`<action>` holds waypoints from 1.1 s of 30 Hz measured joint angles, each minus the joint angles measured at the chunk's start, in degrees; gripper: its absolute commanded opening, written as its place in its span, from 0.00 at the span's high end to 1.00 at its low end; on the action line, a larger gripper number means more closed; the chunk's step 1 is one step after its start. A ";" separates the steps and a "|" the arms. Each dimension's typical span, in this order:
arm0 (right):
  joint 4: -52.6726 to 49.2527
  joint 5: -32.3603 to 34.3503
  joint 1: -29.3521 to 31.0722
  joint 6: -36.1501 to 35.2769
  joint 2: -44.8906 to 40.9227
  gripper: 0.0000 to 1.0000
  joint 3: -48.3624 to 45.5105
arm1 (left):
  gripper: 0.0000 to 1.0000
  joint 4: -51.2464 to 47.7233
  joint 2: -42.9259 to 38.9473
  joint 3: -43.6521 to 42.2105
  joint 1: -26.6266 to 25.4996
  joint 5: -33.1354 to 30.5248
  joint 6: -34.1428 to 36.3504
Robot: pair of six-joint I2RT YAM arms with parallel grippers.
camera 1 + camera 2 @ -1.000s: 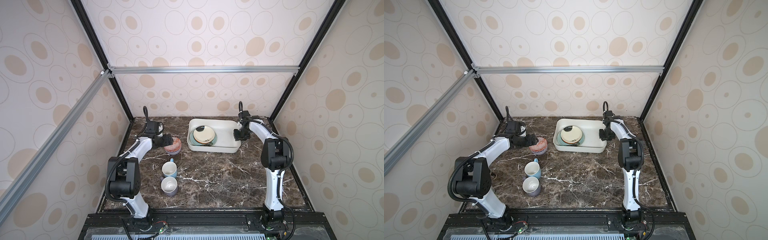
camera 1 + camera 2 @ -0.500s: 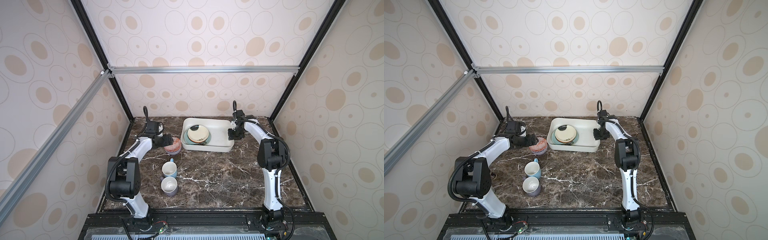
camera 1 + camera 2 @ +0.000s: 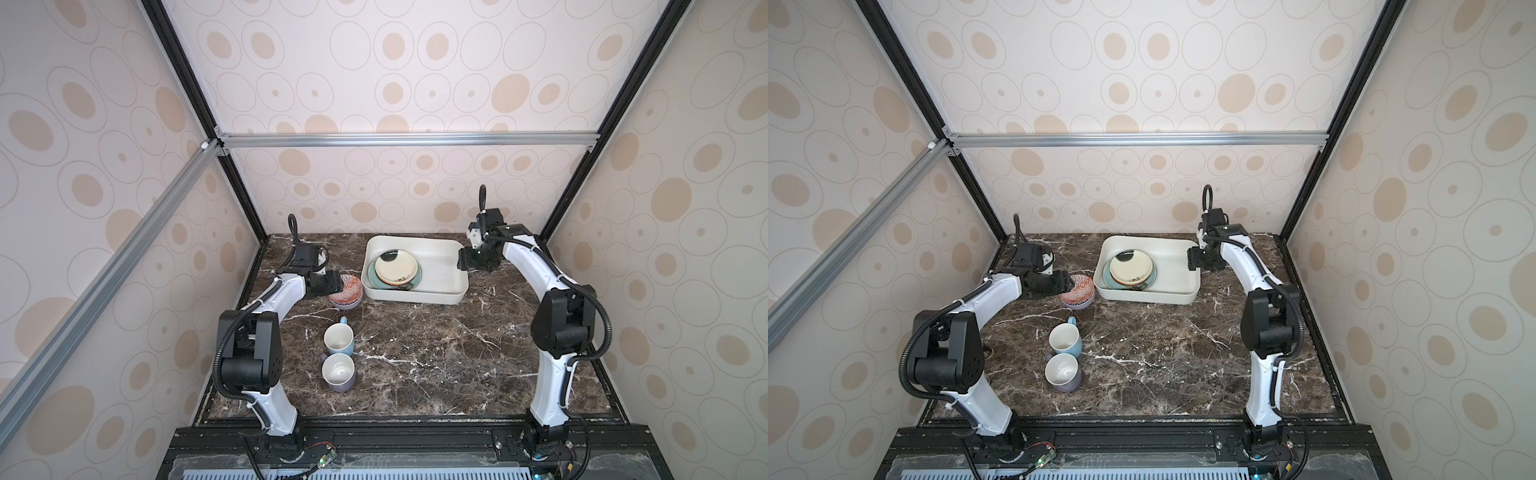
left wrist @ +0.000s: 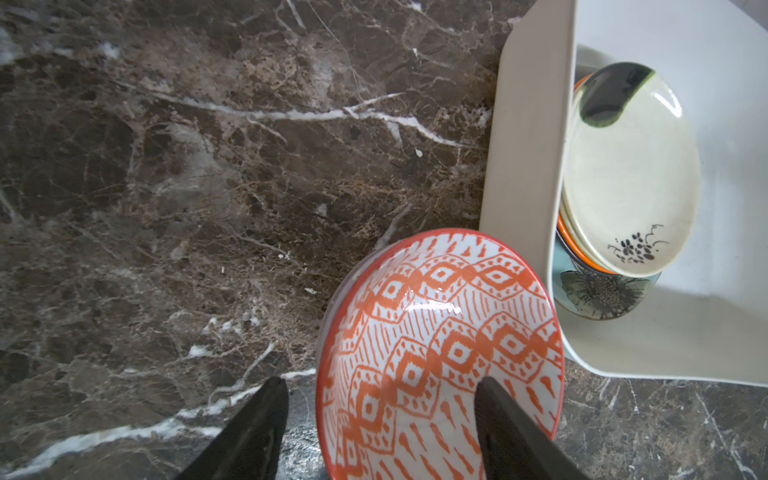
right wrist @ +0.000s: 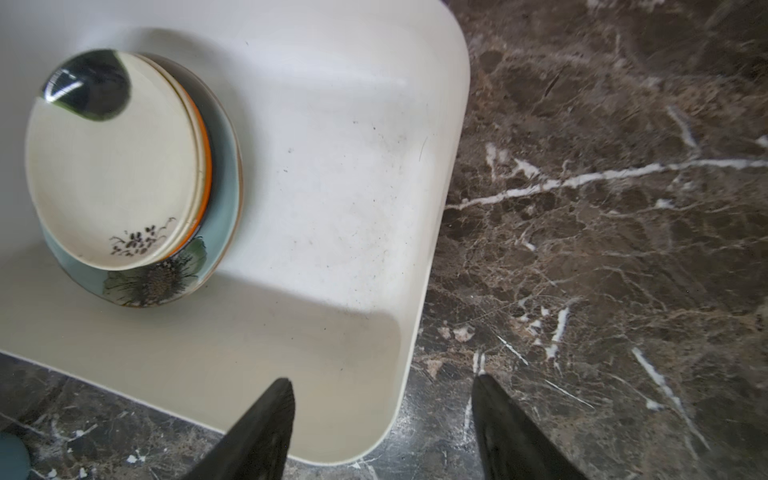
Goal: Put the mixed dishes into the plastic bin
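Observation:
The white plastic bin [image 3: 415,297] [image 5: 332,232] stands at the back of the table. In it a black-and-cream plate [image 3: 397,268] [image 5: 112,166] lies on a teal flower-painted plate [image 3: 417,281], with an orange rim edge showing between them. My right gripper [image 3: 463,262] [image 5: 380,380] is open astride the bin's right rim, touching nothing. Left of the bin sits an orange-patterned bowl [image 3: 348,291] [image 4: 440,332]. My left gripper [image 3: 336,283] [image 4: 380,380] is open astride its rim, one finger inside and one outside. A light-blue mug [image 3: 339,338] and a lavender-grey mug [image 3: 338,374] stand upright nearer the front.
The dark marble table [image 3: 436,353] is boxed in by patterned walls and black corner posts [image 3: 552,224]. The bin's left wall [image 4: 528,166] almost touches the bowl. The back wall is close behind the bin.
The bin slid left toward the bowl in my right gripper's hold. That gripper has since opened and let go of the rim. My left gripper's jaws have narrowed around the bowl's rim.

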 measured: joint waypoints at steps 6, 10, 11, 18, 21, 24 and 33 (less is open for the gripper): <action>0.92 -0.33 0.02 0.37 -2.40 0.29 -2.64 | 0.49 -0.68 0.87 0.02 -0.02 -0.72 0.24; 1.07 -0.35 0.02 0.50 -2.40 0.29 -4.90 | 0.59 -1.42 1.90 0.02 -0.20 -1.57 0.26; 1.09 -0.33 0.02 0.55 -2.40 0.29 -5.18 | 0.61 -1.57 1.97 0.02 -0.28 -1.77 0.24; 1.29 -0.31 0.02 0.61 -2.40 0.29 -5.64 | 0.74 -2.29 1.97 0.72 -0.37 -2.84 0.50; 1.40 -0.28 0.02 0.61 -2.40 0.29 -5.66 | 0.81 -2.56 1.97 1.16 -0.39 -3.34 0.61; 1.42 -0.28 0.02 0.63 -2.40 0.29 -5.66 | 0.86 -2.91 1.97 1.38 -0.39 -3.76 0.52; 1.40 -0.26 0.02 0.92 -2.40 0.29 -5.99 | 0.95 -4.20 2.58 2.82 -0.39 -4.35 0.68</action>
